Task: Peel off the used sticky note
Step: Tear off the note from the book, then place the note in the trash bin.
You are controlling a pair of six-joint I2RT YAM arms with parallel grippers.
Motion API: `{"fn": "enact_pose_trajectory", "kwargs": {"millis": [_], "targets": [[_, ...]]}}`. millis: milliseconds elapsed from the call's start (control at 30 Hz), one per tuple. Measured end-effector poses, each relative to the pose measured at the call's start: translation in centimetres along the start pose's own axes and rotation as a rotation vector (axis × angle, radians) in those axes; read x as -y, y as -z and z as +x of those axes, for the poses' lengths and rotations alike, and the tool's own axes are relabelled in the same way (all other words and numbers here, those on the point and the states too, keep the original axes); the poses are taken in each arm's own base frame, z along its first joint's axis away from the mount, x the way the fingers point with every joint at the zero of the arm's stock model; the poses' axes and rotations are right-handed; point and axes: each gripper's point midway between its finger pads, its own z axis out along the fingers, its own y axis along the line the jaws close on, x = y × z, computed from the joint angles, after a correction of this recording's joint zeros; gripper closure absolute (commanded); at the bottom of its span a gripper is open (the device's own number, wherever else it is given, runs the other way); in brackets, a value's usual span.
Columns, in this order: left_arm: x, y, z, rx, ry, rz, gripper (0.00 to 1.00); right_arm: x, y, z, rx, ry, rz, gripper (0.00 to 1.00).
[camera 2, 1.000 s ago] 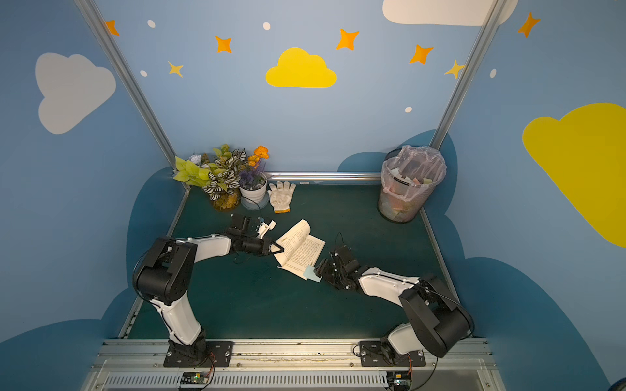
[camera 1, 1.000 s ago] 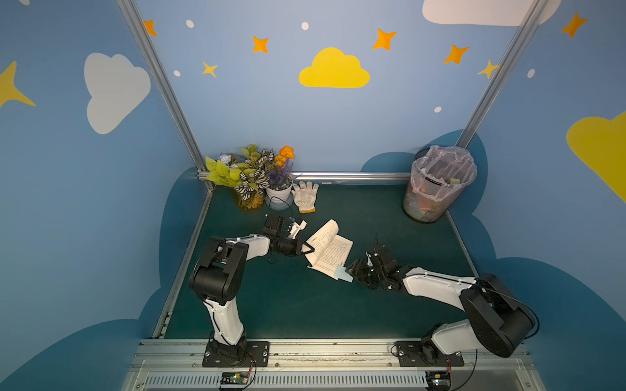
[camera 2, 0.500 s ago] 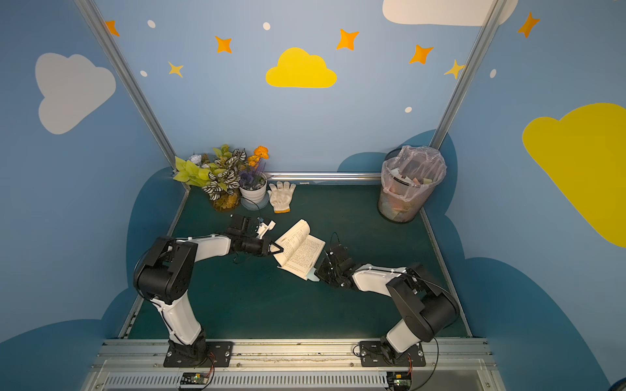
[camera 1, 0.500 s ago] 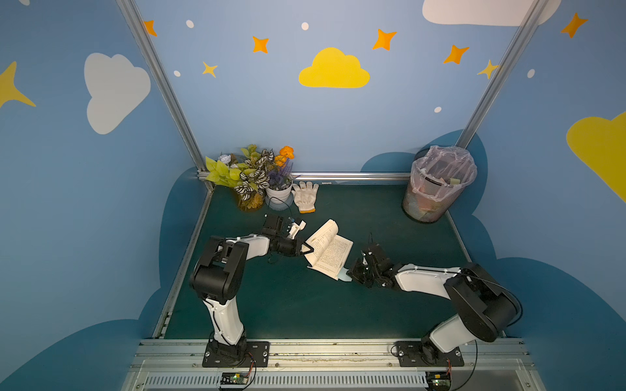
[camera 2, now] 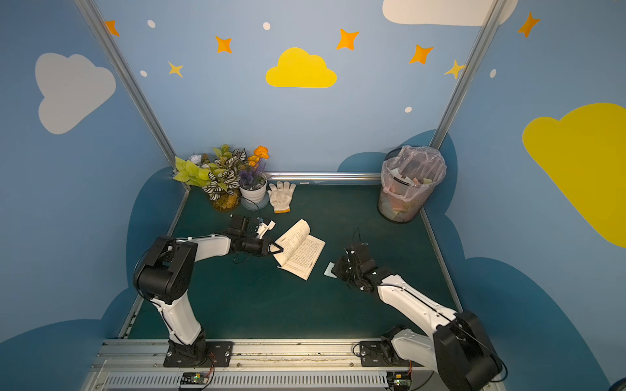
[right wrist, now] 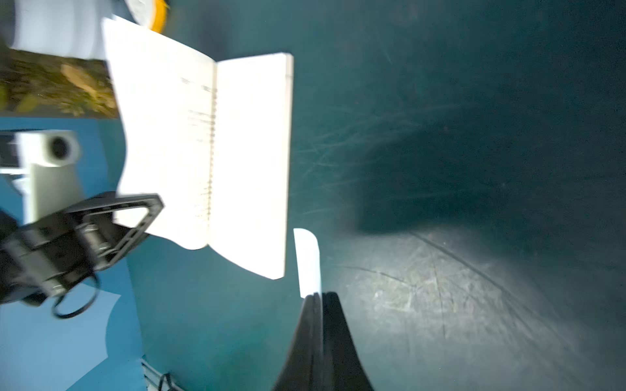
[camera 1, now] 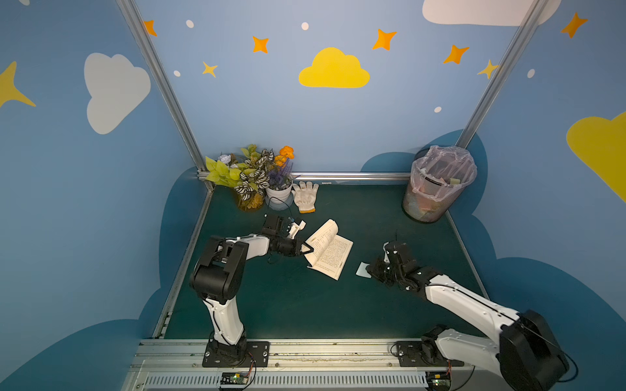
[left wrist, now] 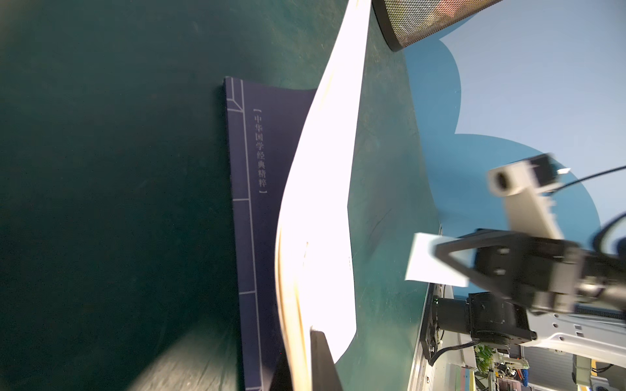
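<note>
The left jaws are closed on the outer edge of the open book's (camera 1: 330, 252) left-hand leaves, holding them raised while its dark cover lies on the worktop (camera 1: 288, 304). Ahead of those jaws, past the book's far page and clear of it, is the sticky note (camera 1: 363, 269). It is a pale, near-square slip, plain on the face that shows. The right jaws are shut on its edge away from the book, so the note juts straight out from their tips toward the left jaws. It looks fully off the page, so only the right arm need carry it. The lined bin (camera 1: 437, 189) stands well behind those jaws, off to one side.
</note>
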Motion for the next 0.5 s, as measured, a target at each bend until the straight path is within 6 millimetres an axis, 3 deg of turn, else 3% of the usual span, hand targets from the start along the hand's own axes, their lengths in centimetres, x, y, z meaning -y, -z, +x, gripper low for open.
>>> {"fn": "enact_pose_trajectory", "kwargs": {"millis": [167,300,400,500], "targets": [[0.0,0.0,0.0,0.000,0.001,0.000,0.97,-5.1,7.6,-8.1,0.290,0.115,-0.023,1.00],[0.0,0.0,0.0,0.000,0.000,0.001,0.97,-7.8,12.8,-14.9,0.493,0.185,0.064,1.00],[0.0,0.0,0.0,0.000,0.000,0.002,0.97,-8.7,14.9,-19.8,0.601,0.213,0.163,1.00],[0.0,0.0,0.0,0.000,0.000,0.003,0.97,-8.7,15.7,-24.8,0.691,0.225,0.291,1.00]]}}
